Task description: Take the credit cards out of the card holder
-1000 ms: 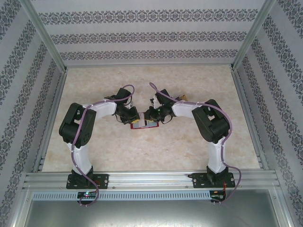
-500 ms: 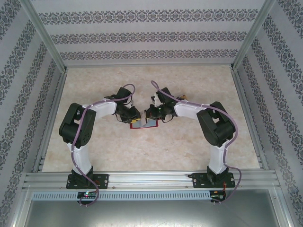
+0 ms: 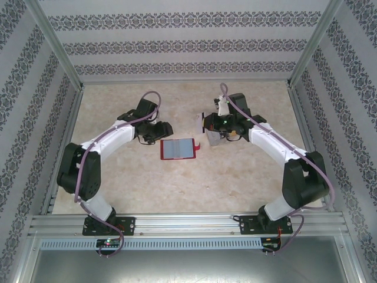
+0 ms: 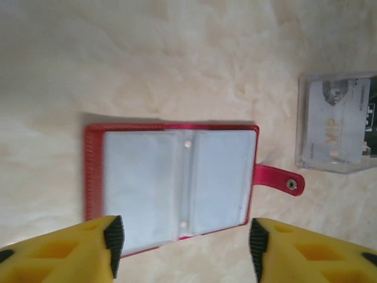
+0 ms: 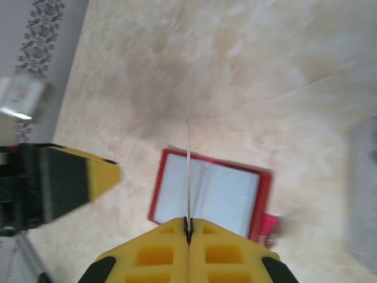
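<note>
One card holder open flat, table bare around, left fingers spread, right fingers pinching card

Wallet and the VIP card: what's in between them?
Just bare table between wallet and card, in the left wrist view; the red tab pokes out beside that gap.

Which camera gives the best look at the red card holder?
The left wrist view: the card holder lies open, large and sharp, both pale panels and tab visible. The top external view shows it small between the arms; the right wrist view, blurred, crossed by an edge-on credit card.
</note>
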